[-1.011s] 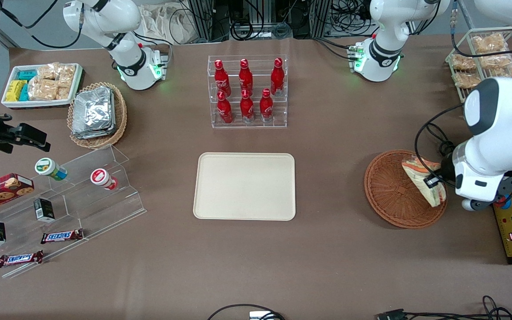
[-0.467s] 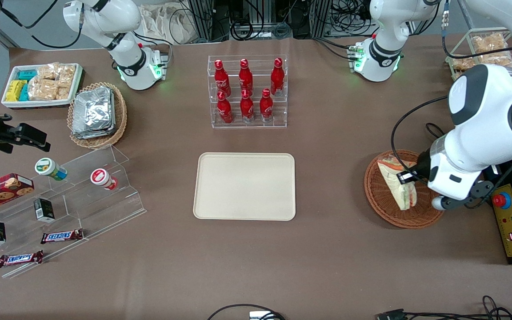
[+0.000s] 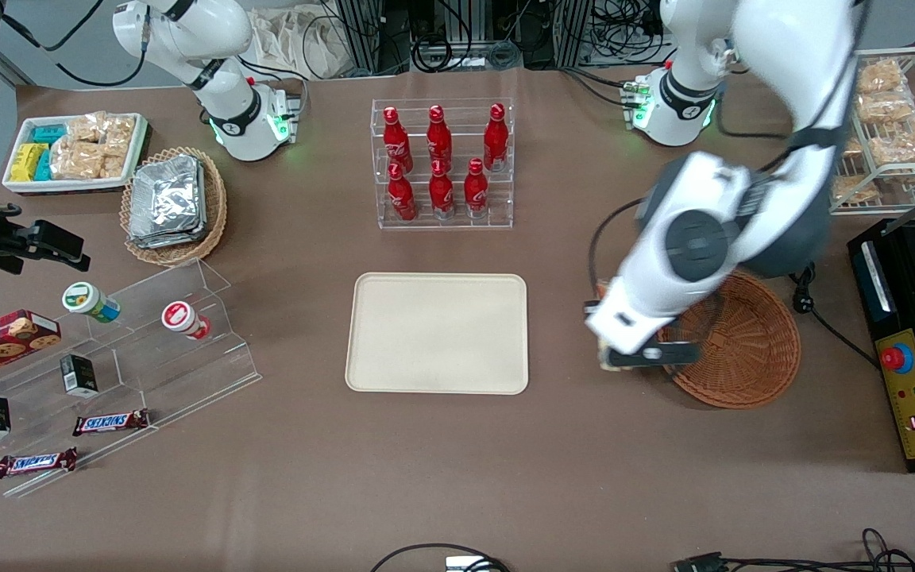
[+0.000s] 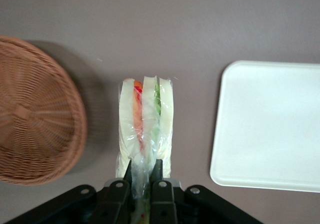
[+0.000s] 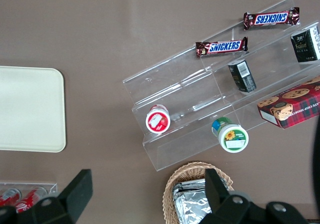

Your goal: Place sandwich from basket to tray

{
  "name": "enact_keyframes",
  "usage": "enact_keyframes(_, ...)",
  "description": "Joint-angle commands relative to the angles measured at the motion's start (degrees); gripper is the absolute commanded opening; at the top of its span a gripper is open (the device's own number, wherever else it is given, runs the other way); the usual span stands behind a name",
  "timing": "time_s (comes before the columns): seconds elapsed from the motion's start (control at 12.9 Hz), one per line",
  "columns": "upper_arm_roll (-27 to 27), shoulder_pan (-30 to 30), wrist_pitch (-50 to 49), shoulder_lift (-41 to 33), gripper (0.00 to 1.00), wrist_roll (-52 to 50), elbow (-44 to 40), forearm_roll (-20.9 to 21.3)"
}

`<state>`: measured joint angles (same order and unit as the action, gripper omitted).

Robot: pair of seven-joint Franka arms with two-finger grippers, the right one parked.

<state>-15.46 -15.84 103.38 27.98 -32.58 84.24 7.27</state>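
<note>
Your gripper (image 4: 143, 181), jaws clamped on the sandwich (image 4: 145, 129), has left the basket (image 4: 35, 119); the tray (image 4: 270, 124) is near, transfer halfway.

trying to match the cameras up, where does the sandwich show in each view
Front view: the sandwich is mostly hidden under the left arm, peeking out between basket and tray.
Left wrist view: sandwich held edge-on in the gripper, above bare table between basket and tray.
Right wrist view: not in it.
Shared landmark: the tray.

Probably a robotics lab: cable-strewn racks (image 3: 457, 32), snack displays (image 3: 108, 373) staged on one table (image 3: 457, 477)
</note>
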Motion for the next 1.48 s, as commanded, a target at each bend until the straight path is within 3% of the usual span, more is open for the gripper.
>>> enact_keyframes(0.0,0.61,-5.32,3.9,7.24,0.0,-7.03,-4.6,1.26)
enact_keyframes(0.31,0.69,-10.7,14.29,15.17,0.0,-19.06,-5.4,1.26)
enact_keyframes(0.7,0.69,-10.88,16.59,16.41,0.0,-13.85,-4.7,1.35)
enact_keyframes(1.01,0.69,-10.88,16.85,16.32,0.13,-12.34,-4.78,1.26)
enact_keyframes(1.09,0.61,-10.88,16.94,16.23,0.2,-11.72,-4.78,1.17)
enact_keyframes(1.17,0.61,-10.88,16.94,16.32,0.34,-11.28,-4.87,1.17)
enact_keyframes(1.24,0.61,-10.97,16.94,16.23,0.99,-10.58,-4.87,1.26)
enact_keyframes(1.4,0.61,-10.97,16.85,15.62,1.0,-10.14,-4.87,1.26)
